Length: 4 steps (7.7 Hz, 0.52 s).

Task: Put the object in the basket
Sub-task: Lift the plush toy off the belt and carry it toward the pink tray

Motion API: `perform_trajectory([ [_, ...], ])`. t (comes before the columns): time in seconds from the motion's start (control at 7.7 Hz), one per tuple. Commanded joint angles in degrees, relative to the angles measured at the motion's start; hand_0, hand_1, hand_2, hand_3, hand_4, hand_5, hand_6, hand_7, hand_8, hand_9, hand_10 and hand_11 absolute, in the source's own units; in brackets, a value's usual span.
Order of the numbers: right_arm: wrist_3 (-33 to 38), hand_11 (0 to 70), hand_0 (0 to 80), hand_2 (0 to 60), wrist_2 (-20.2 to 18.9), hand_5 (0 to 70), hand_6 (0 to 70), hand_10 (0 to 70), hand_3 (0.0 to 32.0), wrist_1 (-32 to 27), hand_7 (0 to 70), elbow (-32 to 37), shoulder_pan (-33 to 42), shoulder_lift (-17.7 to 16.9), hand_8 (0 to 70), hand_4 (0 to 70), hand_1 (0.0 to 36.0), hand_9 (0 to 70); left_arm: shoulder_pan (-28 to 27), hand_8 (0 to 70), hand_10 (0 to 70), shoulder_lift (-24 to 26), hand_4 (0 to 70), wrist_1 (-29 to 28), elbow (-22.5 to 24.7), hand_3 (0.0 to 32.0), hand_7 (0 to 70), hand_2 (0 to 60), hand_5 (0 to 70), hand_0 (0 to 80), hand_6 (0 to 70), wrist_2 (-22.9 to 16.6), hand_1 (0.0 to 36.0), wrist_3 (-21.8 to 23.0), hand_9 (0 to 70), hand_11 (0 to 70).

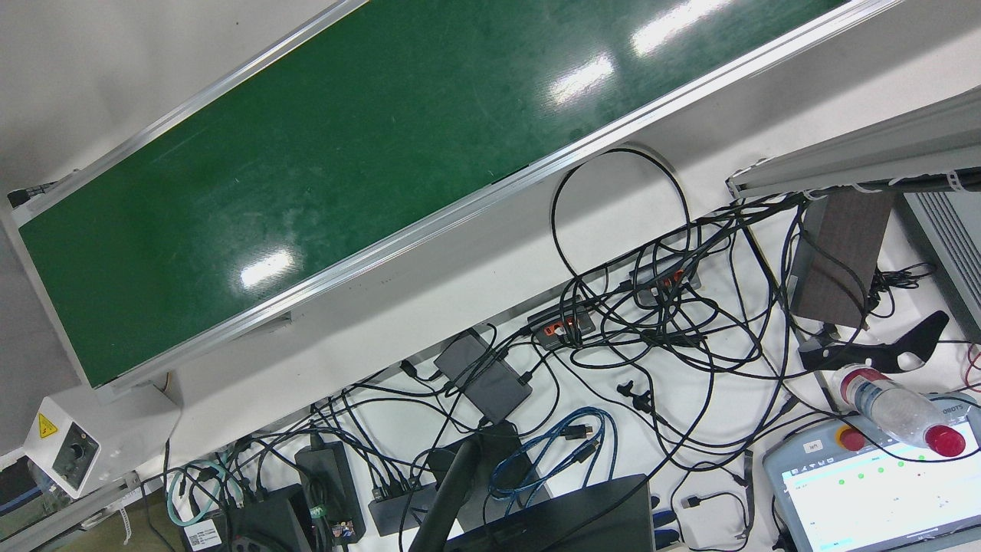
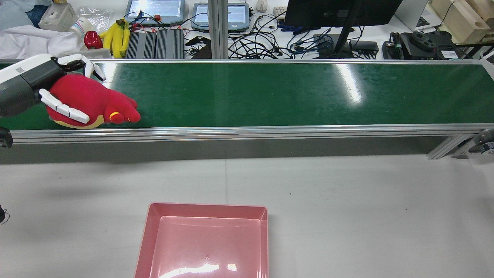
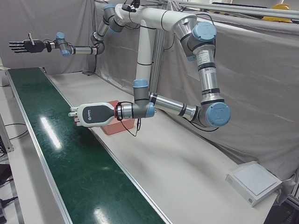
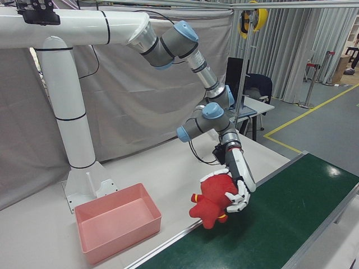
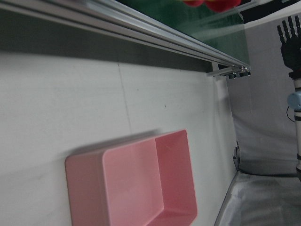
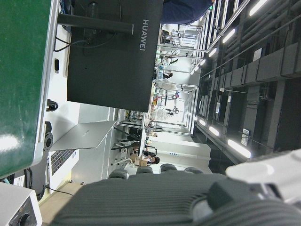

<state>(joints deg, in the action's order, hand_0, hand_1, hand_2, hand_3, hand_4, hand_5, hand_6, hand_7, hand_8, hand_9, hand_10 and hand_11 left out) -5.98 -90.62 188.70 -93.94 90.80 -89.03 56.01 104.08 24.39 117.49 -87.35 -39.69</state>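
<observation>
- Red plush toy [image 2: 90,103] sits clasped in the left hand [image 2: 58,90] above the green belt's [image 2: 270,92] near edge, long axis pointing along the belt.
- Pink basket [image 2: 204,239] lies empty on the table, nearer the robot and rightward.
- Right hand [image 3: 25,46] hangs far off, fingers spread, empty.

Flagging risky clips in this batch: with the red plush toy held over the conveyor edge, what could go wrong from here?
1. The left hand holds the red plush toy with white fingers around one end only; the soft toy could slip out in transit.
2. The pink plastic basket sits away across the white table; an early release would miss it.
</observation>
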Motion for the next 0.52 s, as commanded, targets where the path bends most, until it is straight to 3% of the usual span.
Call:
perform_trajectory([
  [0.0, 0.0, 0.0, 0.0, 0.0, 0.0, 0.0, 0.0, 0.0, 0.0, 0.0, 0.0, 0.0, 0.0, 0.0, 0.0, 0.0, 0.0, 0.0, -10.4, 45.5, 31.5, -2.2, 13.8, 3.5, 7.5, 0.0, 41.5, 3.5, 70.0, 61.6, 20.2, -2.0, 20.8, 0.0, 65.0, 46.8],
  [0.39, 0.0, 0.0, 0.0, 0.0, 0.0, 0.0, 0.0, 0.0, 0.0, 0.0, 0.0, 0.1, 0.0, 0.0, 0.0, 0.0, 0.0, 0.0, -23.1, 44.1, 30.9, -1.8, 16.6, 8.6, 11.8, 0.0, 40.7, 0.2, 70.0, 64.8, 20.3, -1.6, 21.2, -0.6, 62.9, 46.2],
])
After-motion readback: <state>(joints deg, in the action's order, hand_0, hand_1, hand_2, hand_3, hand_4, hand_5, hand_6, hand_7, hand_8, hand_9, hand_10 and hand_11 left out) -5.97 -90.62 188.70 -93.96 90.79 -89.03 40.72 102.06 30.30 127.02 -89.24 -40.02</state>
